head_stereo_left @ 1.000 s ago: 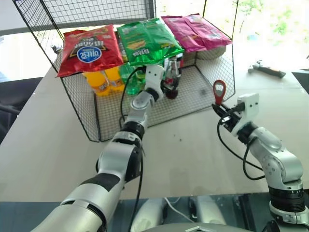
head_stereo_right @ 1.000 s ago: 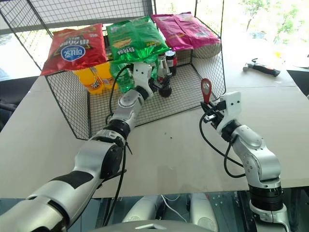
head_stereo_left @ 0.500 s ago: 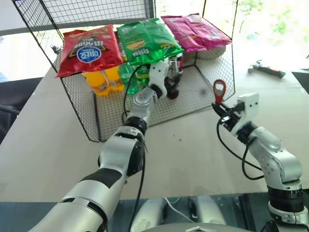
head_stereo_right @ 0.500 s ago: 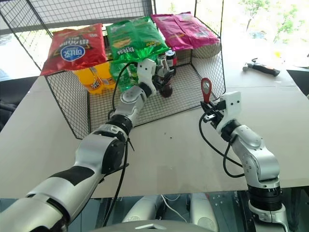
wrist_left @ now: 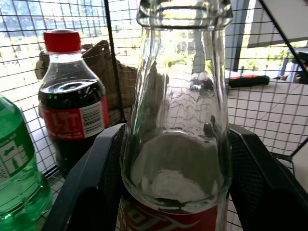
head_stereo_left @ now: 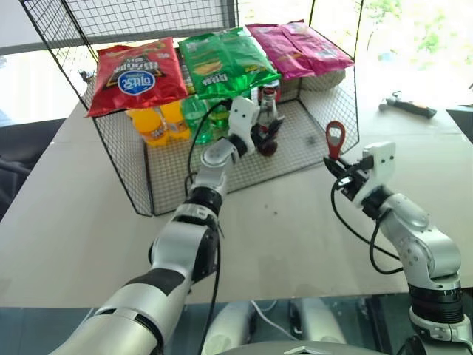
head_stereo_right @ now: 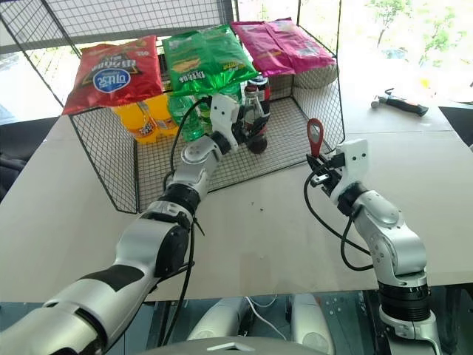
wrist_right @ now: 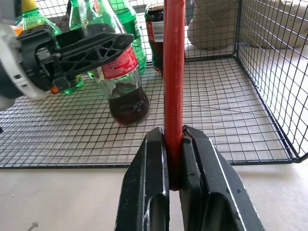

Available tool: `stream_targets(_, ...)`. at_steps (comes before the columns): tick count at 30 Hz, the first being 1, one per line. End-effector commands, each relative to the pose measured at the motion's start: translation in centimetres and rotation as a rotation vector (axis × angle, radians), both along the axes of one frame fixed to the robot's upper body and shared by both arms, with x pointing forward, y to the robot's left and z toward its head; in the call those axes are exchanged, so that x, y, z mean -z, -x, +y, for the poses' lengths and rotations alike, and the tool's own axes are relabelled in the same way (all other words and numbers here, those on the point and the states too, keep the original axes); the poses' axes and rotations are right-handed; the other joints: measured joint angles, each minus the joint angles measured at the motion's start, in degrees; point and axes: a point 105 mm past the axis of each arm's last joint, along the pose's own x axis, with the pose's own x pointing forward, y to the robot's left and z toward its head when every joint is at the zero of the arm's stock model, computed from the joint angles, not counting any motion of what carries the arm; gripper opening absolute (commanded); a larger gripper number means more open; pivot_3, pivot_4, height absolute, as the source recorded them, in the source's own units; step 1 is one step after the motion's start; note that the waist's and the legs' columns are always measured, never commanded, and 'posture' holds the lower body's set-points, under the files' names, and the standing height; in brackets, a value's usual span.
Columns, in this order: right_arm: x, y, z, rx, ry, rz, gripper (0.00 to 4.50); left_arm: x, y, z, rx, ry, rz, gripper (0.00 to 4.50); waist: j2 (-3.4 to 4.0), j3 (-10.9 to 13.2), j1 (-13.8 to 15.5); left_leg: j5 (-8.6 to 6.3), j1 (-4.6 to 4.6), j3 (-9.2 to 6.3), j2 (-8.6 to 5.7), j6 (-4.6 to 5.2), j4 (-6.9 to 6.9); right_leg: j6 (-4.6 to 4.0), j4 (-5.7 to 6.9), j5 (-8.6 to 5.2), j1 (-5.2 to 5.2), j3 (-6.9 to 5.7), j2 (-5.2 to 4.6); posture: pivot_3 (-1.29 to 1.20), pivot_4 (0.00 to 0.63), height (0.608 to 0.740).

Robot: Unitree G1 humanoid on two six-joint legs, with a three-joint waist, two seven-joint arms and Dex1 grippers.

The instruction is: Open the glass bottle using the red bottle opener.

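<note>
Your glass bottle holds little dark drink; left gripper clamps it, right gripper clamps the red bottle opener.

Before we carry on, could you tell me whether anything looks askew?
The glass bottle stands upright in the left gripper, still on the wire shelf floor. The red bottle opener stands upright in the right gripper.

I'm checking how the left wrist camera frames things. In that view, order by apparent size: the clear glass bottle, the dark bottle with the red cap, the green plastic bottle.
1. Clear glass bottle, largest, though nearness to the camera inflates it.
2. Dark red-capped bottle.
3. Green plastic bottle, cut off by the frame, so unsure.
</note>
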Motion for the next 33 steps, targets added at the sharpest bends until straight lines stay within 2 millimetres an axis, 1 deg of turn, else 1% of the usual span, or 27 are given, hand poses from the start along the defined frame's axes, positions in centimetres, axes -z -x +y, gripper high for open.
stream_targets(1,-1.7,0.0,-0.3,0.004,0.003,-0.069,0.00,-3.3,4.0,-0.5,0.157,0.006,-0.084,2.32,0.00,0.00,-0.72,0.00,-0.08,-0.02,0.00,0.00,0.05,0.00,0.00,0.00,-0.06,0.01,-0.01,0.00,0.150,0.735)
stream_targets(5,-2.0,-0.3,-0.8,0.015,0.007,-0.079,0.00,-3.3,7.0,0.5,0.192,-0.001,-0.031,2.32,0.00,0.00,-1.06,0.00,-0.06,0.01,0.00,0.00,0.08,-0.01,0.06,0.00,-0.10,0.01,-0.05,0.00,0.150,0.735)
stream_targets(7,-2.1,-0.4,-1.0,0.018,0.009,-0.082,0.00,-2.6,8.2,0.8,0.206,-0.024,0.005,2.32,0.01,0.00,-1.04,0.01,-0.03,0.01,0.01,-0.01,0.17,-0.02,0.11,0.01,-0.08,-0.02,-0.04,0.00,0.150,0.735)
stream_targets(12,-2.2,-0.7,-1.0,0.016,0.009,-0.087,0.00,-1.1,9.9,1.4,0.199,-0.040,0.057,2.32,0.03,-0.01,-0.61,0.02,0.06,0.04,0.01,-0.03,0.21,-0.09,0.15,0.07,0.04,-0.05,-0.04,0.00,0.150,0.735)
stream_targets(16,-2.2,-0.8,-0.8,0.010,0.007,-0.088,0.00,0.3,10.6,1.5,0.180,-0.012,0.083,2.32,0.02,-0.02,-0.52,0.03,0.04,0.02,0.01,-0.05,0.24,-0.10,0.13,0.10,0.04,-0.21,-0.05,0.00,0.150,0.735)
stream_targets(19,-2.4,-0.9,-0.7,0.004,0.005,-0.093,0.00,1.4,11.1,1.3,0.181,-0.044,0.085,2.32,0.03,-0.02,-0.56,0.03,0.04,0.04,0.01,-0.05,0.24,-0.10,0.09,0.10,0.04,-0.24,-0.05,0.00,0.150,0.735)
stream_targets(22,-2.5,-1.0,-0.5,-0.001,0.004,-0.096,0.00,1.3,11.0,1.2,0.173,-0.055,0.060,2.32,0.03,-0.02,-0.51,0.03,0.04,0.04,0.01,-0.05,0.24,-0.10,0.08,0.10,0.04,-0.25,-0.05,0.00,0.150,0.735)
stream_targets(26,-2.4,-1.1,-0.4,-0.005,0.004,-0.094,0.00,0.7,10.6,1.1,0.152,-0.043,0.015,2.32,0.03,-0.02,-0.38,0.03,0.03,0.04,0.01,-0.04,0.24,-0.10,0.08,0.10,0.06,-0.25,-0.05,0.00,0.150,0.735)
stream_targets(29,-2.4,-1.0,-0.3,-0.009,0.004,-0.093,0.00,0.6,10.8,1.0,0.172,-0.026,0.014,2.32,0.03,-0.02,-0.32,0.03,0.03,0.04,0.01,-0.04,0.24,-0.10,0.09,0.10,0.06,-0.26,-0.05,0.00,0.150,0.735)
stream_targets(33,-2.3,-1.0,-0.3,-0.012,0.005,-0.092,0.00,0.6,11.0,0.9,0.186,-0.014,0.018,4.33,0.03,-0.02,-0.35,0.03,0.04,0.04,0.01,-0.04,0.25,-0.10,0.10,0.10,0.06,-0.26,-0.05,0.00,0.150,0.735)
